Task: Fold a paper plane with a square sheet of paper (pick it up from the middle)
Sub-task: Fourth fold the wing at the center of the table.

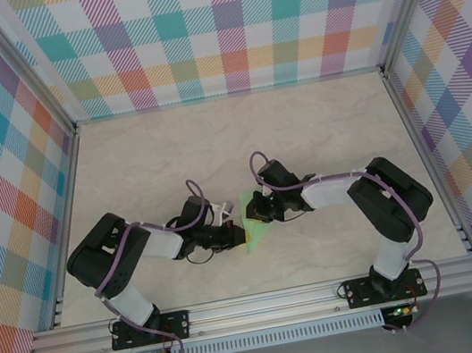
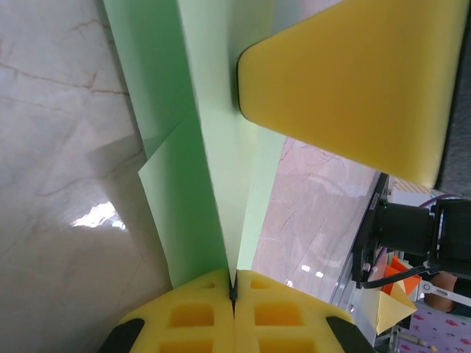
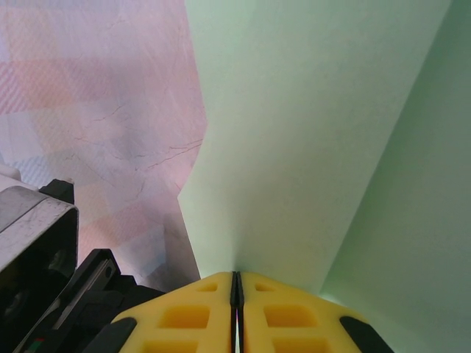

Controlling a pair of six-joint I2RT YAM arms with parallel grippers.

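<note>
Folding judged well advanced: the slim, pointed pale-green paper plane (image 1: 251,228) was no longer a flat square but a narrow triangle. It appeared to be held off the pale marble-patterned table top (image 1: 168,151), well beyond the silver aluminium rail (image 1: 266,303) and about level with its middle, tip towards the rail

Left gripper (image 2: 233,294): yellow foam fingers closed tight on a folded edge, no gap. Right gripper (image 3: 235,283): part open on the paper, slightly farther from the rail

Paper thin, plain, unmarked. Left wrist view showed overlapping layers, a diagonal flap and a long lengthwise crease

Left to do, as judged: wing folds or final creasing, then release. Could not tell whether the creases were sharp
</note>
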